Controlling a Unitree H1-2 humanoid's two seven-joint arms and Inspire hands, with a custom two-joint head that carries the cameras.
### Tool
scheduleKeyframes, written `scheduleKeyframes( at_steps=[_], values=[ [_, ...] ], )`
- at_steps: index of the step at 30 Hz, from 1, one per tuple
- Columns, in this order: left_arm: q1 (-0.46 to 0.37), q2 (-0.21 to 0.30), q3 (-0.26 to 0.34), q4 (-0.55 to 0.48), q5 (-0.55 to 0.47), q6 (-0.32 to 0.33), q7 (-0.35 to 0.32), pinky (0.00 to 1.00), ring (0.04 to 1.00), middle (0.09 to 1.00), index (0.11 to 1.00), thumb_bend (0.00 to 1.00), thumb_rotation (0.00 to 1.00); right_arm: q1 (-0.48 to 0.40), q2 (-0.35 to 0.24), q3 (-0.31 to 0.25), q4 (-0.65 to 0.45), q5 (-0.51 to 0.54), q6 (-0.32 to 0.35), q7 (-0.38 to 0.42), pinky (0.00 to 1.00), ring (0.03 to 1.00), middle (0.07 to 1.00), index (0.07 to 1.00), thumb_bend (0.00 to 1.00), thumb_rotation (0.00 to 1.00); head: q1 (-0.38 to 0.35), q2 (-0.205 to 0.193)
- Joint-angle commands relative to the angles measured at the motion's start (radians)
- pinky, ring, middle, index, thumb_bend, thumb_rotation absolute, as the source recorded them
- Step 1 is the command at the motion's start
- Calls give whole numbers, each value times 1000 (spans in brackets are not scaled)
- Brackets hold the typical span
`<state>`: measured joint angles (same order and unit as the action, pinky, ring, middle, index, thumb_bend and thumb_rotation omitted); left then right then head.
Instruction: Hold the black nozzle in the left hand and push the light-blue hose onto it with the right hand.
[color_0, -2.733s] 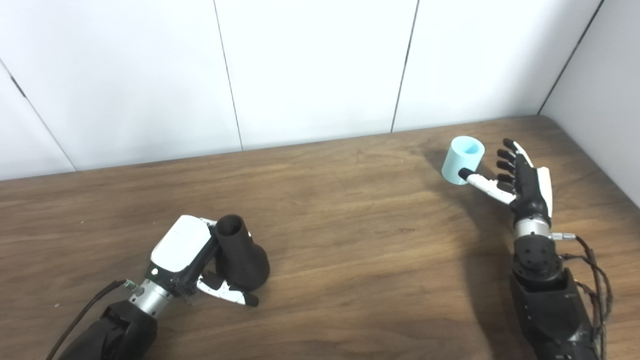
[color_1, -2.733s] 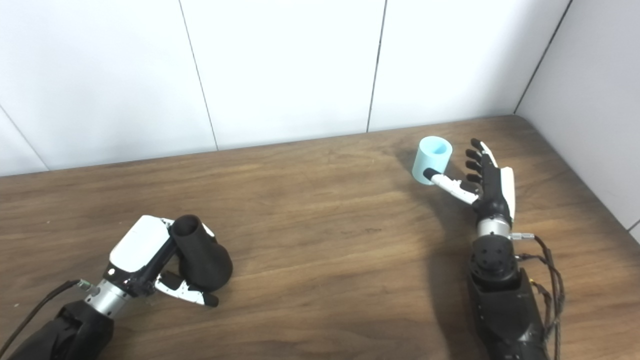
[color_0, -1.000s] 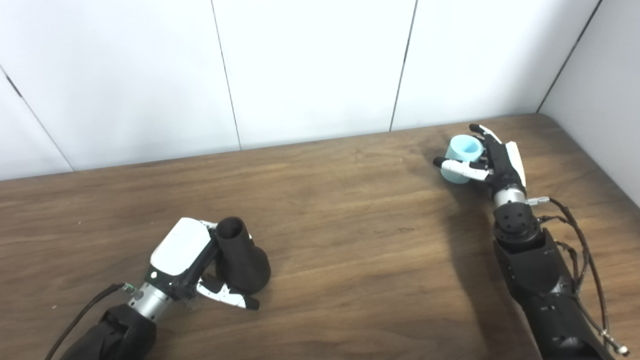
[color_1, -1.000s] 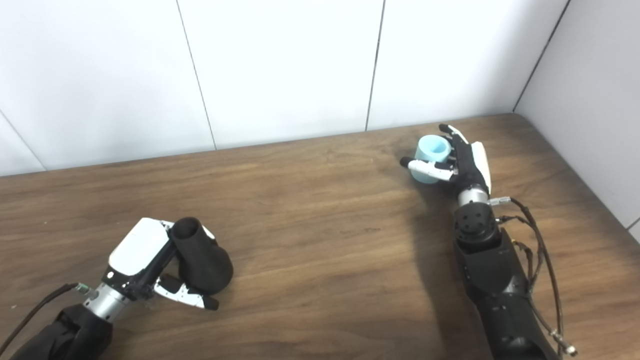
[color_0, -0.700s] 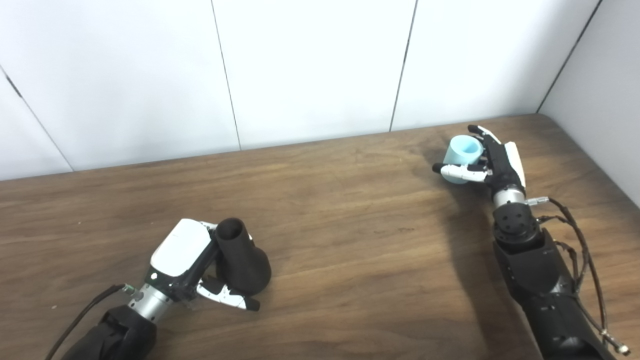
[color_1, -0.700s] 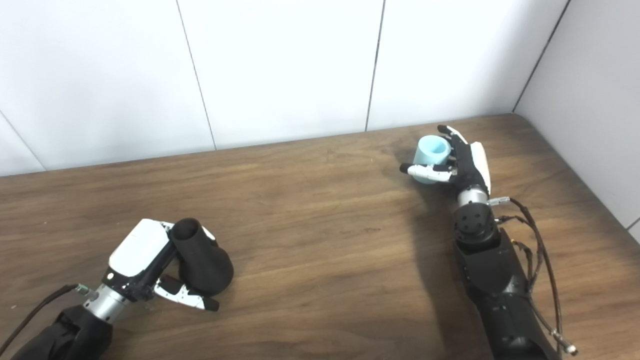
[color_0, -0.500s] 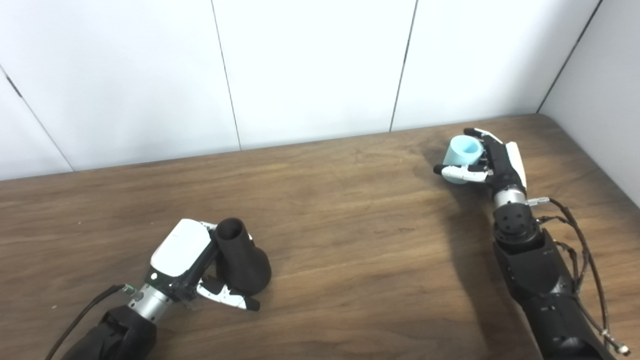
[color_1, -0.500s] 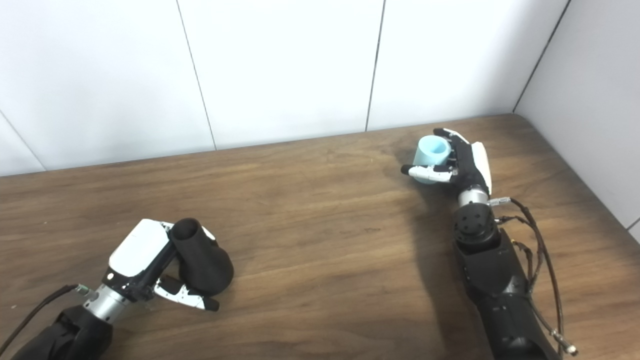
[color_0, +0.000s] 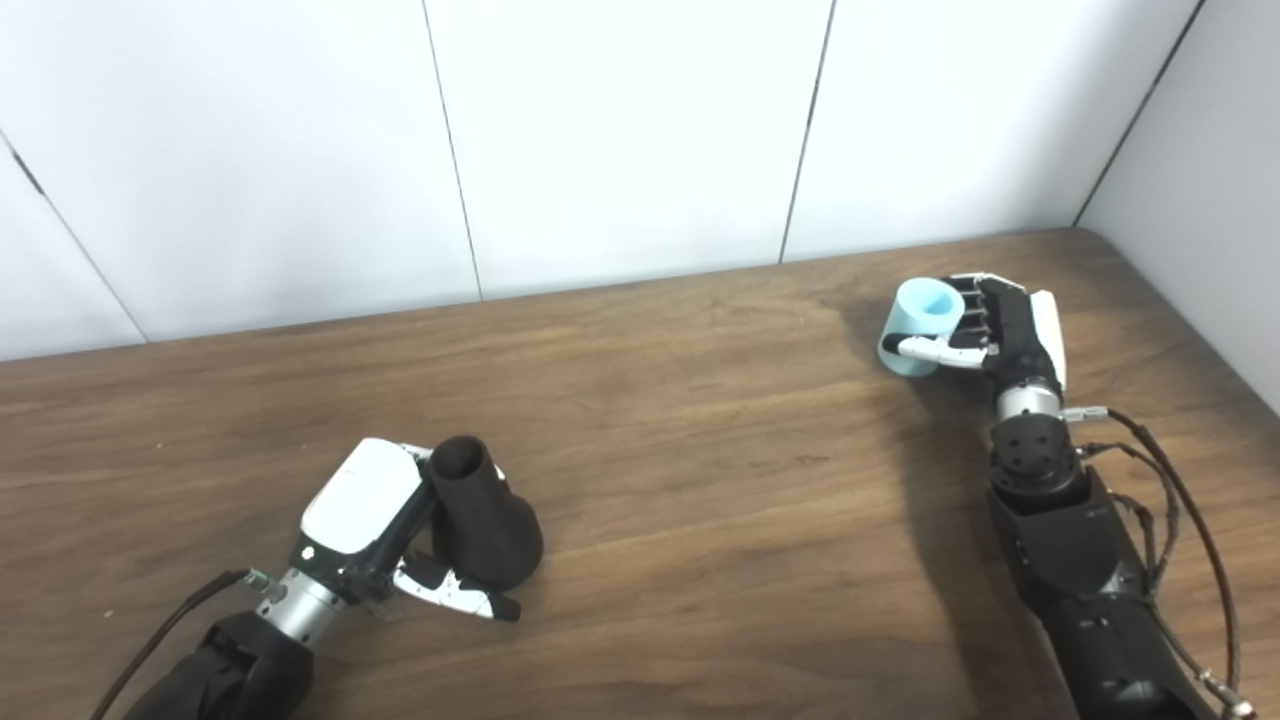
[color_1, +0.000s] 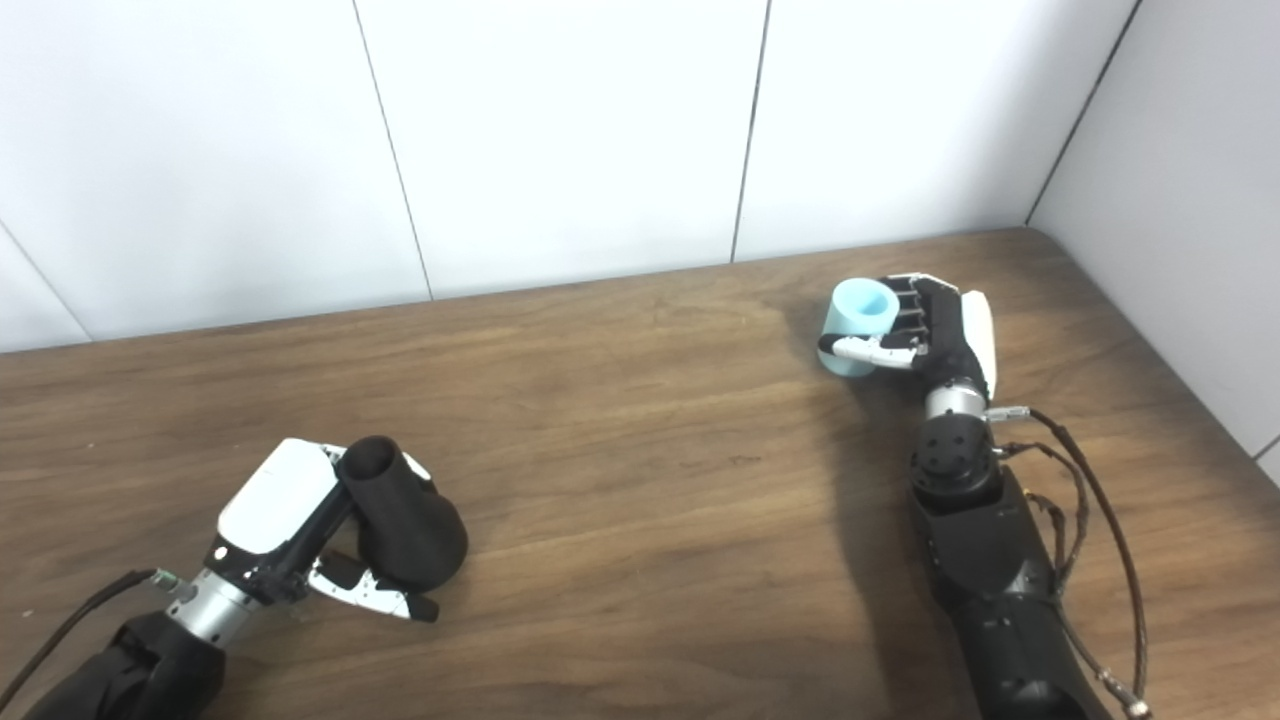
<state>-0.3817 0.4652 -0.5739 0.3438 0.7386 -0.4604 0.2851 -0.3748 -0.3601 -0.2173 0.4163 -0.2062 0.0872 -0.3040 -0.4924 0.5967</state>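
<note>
At the lower left of the frame, nearest the camera, the left hand (color_0: 375, 520) is wrapped around the black nozzle (color_0: 482, 525). Its fingers curl behind the narrow neck and its thumb lies along the near side of the wide base. The nozzle stands on the wooden table (color_0: 680, 480) with its open narrow end tilted up and slightly toward the back wall (color_0: 620, 140). The base appears to rest on the wood, so the nozzle is gripped but not lifted.

Farther back, at the upper right of the frame, the right hand (color_0: 990, 325) is closed on the light-blue hose (color_0: 918, 325), a short, wide tube standing on the table near the far right corner. The fingers press its far side and the thumb crosses its near side; the open mouth faces up. The two parts are well apart, with bare wood between them.

From here the risks look like these. The hose is short and smooth, so a hold set only on its side could let it slip or twist during the carry. If its mouth reaches the nozzle tip off-axis, it may jam on the rim instead of sliding on. A push against a nozzle held loosely by its neck could also tip it over or drive it out of the left hand.
</note>
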Motion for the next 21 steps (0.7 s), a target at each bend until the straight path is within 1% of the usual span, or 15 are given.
scheduleKeyframes(
  at_steps=[1, 4, 14, 20, 21],
  values=[
    [88, -12, -50, 56, 16, -9, -48, 580, 510, 485, 448, 503, 0, -22, -20, -3, 10, 4, -66, -14, 354, 402, 465, 505, 527, 0, -2, -1],
    [87, -11, -54, 60, 12, -9, -39, 578, 508, 481, 453, 503, 0, -25, -18, -7, 24, 11, -93, -19, 345, 394, 458, 512, 524, 0, -5, -5],
    [88, -7, -59, 64, 14, -9, -32, 586, 503, 475, 458, 504, 0, -13, -9, -15, -12, 11, -64, -27, 366, 406, 463, 510, 524, 0, -7, -1],
    [91, -9, -55, 62, 17, -9, -38, 587, 503, 472, 461, 504, 0, 2, -8, -2, -28, 2, -107, -21, 354, 405, 466, 507, 524, 0, -2, -2],
    [92, -12, -54, 62, 19, -9, -40, 586, 503, 471, 461, 504, 0, 9, -3, -1, -51, 8, -97, -13, 353, 406, 466, 506, 524, 0, 7, -2]
  ],
)
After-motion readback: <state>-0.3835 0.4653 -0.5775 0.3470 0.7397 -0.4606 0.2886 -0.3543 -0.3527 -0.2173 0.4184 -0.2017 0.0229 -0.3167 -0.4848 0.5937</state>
